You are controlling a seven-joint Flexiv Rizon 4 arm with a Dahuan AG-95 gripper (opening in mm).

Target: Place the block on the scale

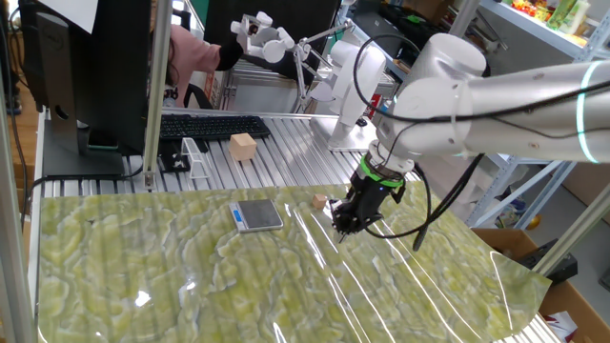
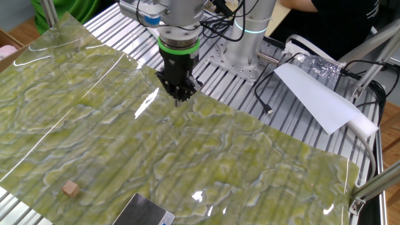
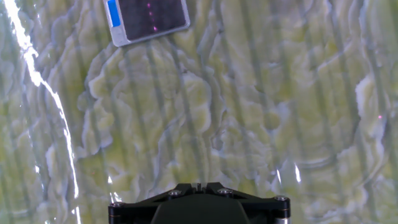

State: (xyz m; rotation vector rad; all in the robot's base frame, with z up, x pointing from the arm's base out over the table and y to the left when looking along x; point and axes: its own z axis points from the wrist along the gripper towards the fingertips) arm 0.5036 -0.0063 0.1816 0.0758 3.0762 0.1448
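I am holding the claw (image 1: 341, 229) pointing straight down well above the green marbled sheet (image 1: 191, 286) that is covering the desk, with its fingers pressed together and gripping nothing. The block (image 1: 319, 201) is lying on the sheet near its far edge in one fixed view, well away from the claw. The scale (image 1: 257, 215) is sitting flat on the sheet to one side of the block, apart from it, with its platform bare. A larger pale wooden block (image 1: 243, 146) is resting on the ribbed desk surface near the keyboard (image 1: 214, 127).
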